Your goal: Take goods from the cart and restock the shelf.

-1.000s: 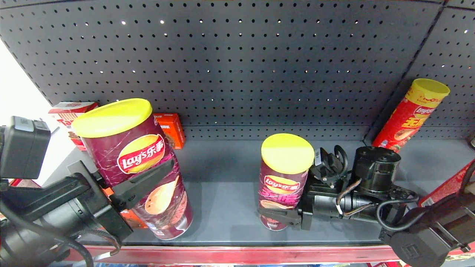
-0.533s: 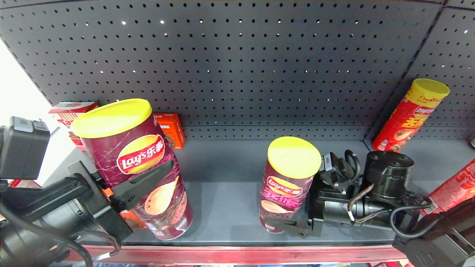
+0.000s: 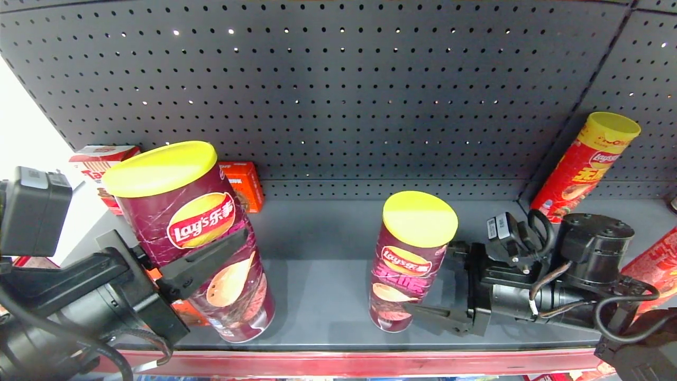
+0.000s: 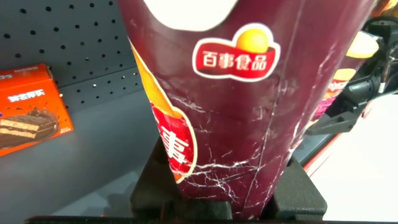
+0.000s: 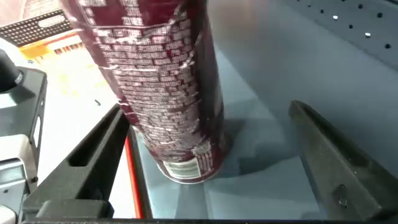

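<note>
Red shelf lip (image 3: pixel 338 362) up front, left gripper (image 3: pixel 209 264) clamping a chip can (image 3: pixel 185 211) just behind it. The right gripper (image 3: pixel 433 280) is spread wide, second can (image 3: pixel 407 264) upright between its tips. Bare shelf floor (image 3: pixel 317 275) between cans, pegboard (image 3: pixel 338 95) behind.

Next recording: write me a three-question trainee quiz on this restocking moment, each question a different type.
1. True or false: the right gripper is clamped on the middle maroon can.
2. Multiple choice: the left gripper holds A) an orange box, B) the left maroon can, C) nothing.
3. Fill in: the red can on the far right is ____ (upright or tilted).

Key
1. False: its jaws are spread wider than the can.
2. B.
3. Upright.
</note>
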Motion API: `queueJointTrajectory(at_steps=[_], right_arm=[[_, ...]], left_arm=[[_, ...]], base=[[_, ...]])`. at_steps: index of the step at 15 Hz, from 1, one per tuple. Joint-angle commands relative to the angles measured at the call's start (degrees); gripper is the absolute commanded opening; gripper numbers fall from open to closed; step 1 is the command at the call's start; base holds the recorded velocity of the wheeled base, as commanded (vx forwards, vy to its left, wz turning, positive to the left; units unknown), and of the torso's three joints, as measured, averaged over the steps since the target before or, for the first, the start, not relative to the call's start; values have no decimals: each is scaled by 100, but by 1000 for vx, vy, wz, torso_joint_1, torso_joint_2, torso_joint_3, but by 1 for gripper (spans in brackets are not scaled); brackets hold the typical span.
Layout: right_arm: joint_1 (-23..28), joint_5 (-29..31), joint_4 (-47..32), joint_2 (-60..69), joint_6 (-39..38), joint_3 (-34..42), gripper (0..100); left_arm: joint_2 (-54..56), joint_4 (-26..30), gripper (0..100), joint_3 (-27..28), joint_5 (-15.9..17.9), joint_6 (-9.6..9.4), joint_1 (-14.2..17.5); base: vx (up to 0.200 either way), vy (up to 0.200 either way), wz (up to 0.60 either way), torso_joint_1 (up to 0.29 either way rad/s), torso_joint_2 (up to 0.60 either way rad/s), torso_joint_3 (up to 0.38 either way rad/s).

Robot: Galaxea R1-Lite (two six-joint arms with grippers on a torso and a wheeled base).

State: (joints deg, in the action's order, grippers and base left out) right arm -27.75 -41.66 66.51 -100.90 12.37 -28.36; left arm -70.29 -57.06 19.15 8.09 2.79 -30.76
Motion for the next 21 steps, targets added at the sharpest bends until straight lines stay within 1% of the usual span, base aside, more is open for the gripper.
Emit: queueJointTrajectory(at_steps=[1,6,11,15,17,18,19,20,21], right_arm=[[50,26,-7,27,2,5,100],[208,43,-7,-26,2,-56,100],[129,35,-7,132,19,76,100],[94,43,-68,1468,11,1051,100],[138,52,-77,1969,2,1377,100],[138,96,-95,2312,-7,1579,100],[94,290,-209,2760,-7,1798,100],[85,465,-429,3103,-7,1878,100],[85,465,-429,3103,-7,1878,100]], left_arm=[[-2,-6,0,1,-1,2,8],[-11,-6,0,1,-1,2,0],[-2,-6,0,1,-1,-7,0],[-11,-6,0,1,-1,2,8],[-11,-6,0,10,-1,-7,0],[-11,-6,0,10,-1,2,8],[-11,-6,0,10,-1,2,8],[-11,-6,0,10,-1,2,8],[-11,-6,0,10,-1,2,8]], base=[[0,0,0,0,0,0],[0,0,0,0,0,0],[0,0,0,0,0,0],[0,0,0,0,0,0],[0,0,0,0,0,0],[0,0,0,0,0,0],[0,0,0,0,0,0],[0,0,0,0,0,0],[0,0,0,0,0,0]])
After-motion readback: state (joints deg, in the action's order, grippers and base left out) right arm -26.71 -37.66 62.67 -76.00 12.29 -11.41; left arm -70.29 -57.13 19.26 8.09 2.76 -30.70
